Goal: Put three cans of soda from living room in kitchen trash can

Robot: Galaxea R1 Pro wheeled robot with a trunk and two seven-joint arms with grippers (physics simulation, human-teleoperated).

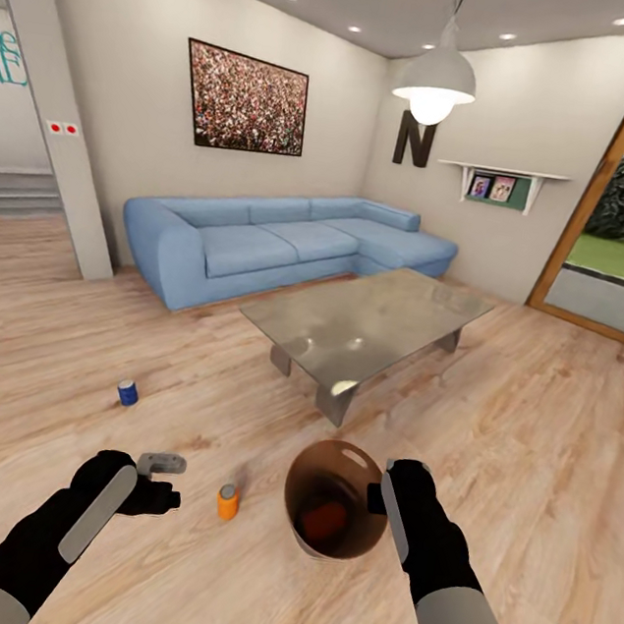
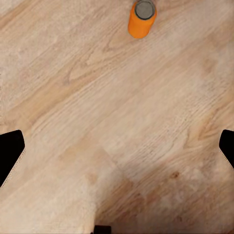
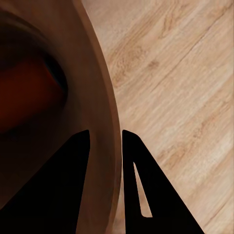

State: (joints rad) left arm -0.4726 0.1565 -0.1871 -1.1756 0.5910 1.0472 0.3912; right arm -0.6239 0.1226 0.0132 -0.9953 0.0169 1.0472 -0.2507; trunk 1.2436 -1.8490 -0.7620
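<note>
Head view: living room, right end effector (image 1: 387,496) clamped on the rim of the trash can (image 1: 335,499), left end effector (image 1: 145,477) released above the floor (image 1: 533,432).

Right wrist view confirms the grasp: one finger (image 3: 58,185) inside the bin wall (image 3: 100,112), the other outside it, jaws nearly closed on the rim. An orange can (image 1: 325,519) lies inside the bin at its bottom. A second orange can (image 1: 228,502) stands upright on the wooden floor between the two arms, just beside the bin; in the left wrist view it sits ahead of the wide-spread fingers (image 2: 10,151), not touching them. A blue can (image 1: 128,392) stands upright on the floor farther off, on the robot's left. Beyond: glass-topped low surface (image 1: 370,325), light-blue corner sofa (image 1: 271,247), framed crowd picture (image 1: 245,99), lit white pendant lamp (image 1: 436,76).
</note>
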